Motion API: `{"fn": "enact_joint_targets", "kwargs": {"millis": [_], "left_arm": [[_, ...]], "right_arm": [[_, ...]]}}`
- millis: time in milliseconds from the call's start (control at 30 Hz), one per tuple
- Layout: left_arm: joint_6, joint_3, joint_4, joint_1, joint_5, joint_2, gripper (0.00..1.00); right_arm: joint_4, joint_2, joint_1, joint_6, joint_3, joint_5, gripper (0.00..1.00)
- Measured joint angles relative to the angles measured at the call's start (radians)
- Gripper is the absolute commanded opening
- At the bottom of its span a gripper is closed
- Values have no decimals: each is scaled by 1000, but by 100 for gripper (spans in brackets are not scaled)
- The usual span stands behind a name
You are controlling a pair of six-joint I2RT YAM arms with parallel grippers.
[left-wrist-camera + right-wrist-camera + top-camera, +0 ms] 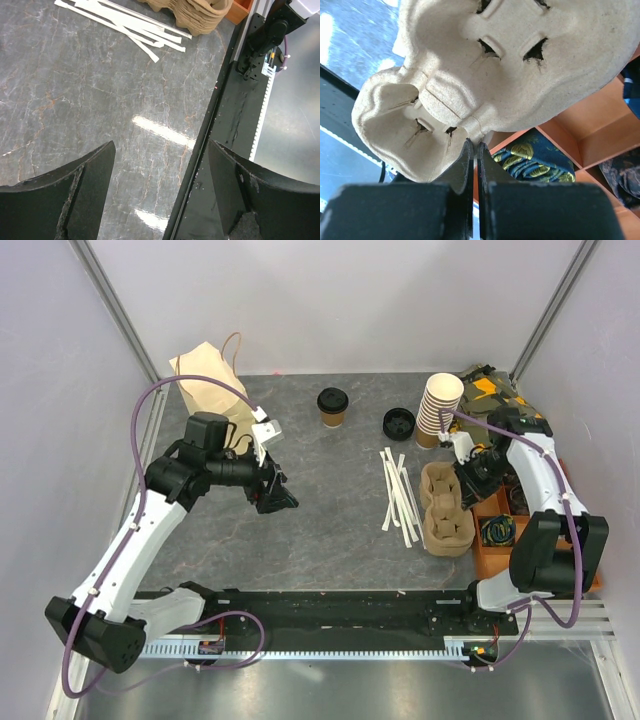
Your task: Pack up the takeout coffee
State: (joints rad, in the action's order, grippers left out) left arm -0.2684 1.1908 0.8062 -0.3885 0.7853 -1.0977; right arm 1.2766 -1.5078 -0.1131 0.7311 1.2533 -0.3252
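**Top external view: lidded coffee stands alone at the table's back centre**

The takeout coffee (332,407), a brown cup with a black lid, stands upright and untouched, well apart from both arms. To its right lie a loose black lid (398,423) and a leaning stack of paper cups (438,410); a paper bag (213,380) stands far to its left. Nearer the arms, white strips (398,498) lie beside a pulp cup carrier (447,512), which touches an orange tray (492,552).

The left arm reaches forward with its elbow bent. Its wrist camera shows the left gripper (160,147) spread wide over bare tabletop.

The right arm folds inward. Its wrist camera shows the right gripper (474,145) with fingers pressed together at the carrier's rim; a pinch cannot be confirmed.
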Motion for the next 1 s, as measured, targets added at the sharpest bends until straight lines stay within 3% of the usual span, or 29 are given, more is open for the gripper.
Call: {"fn": "enact_joint_targets", "kwargs": {"millis": [233, 367, 567, 767, 1000], "left_arm": [[16, -2, -5, 0, 13, -12, 77], [78, -42, -90, -11, 21, -11, 73], [318, -146, -374, -183, -73, -43, 69], [599, -138, -679, -417, -184, -285, 65], [884, -126, -948, -483, -198, -527, 70]], "right_arm": [[40, 21, 0, 10, 57, -37, 0], [51, 21, 0, 18, 59, -45, 0], [56, 22, 0, 26, 58, -63, 0], [43, 23, 0, 24, 36, -80, 0], [25, 22, -2, 14, 19, -104, 0]]}}
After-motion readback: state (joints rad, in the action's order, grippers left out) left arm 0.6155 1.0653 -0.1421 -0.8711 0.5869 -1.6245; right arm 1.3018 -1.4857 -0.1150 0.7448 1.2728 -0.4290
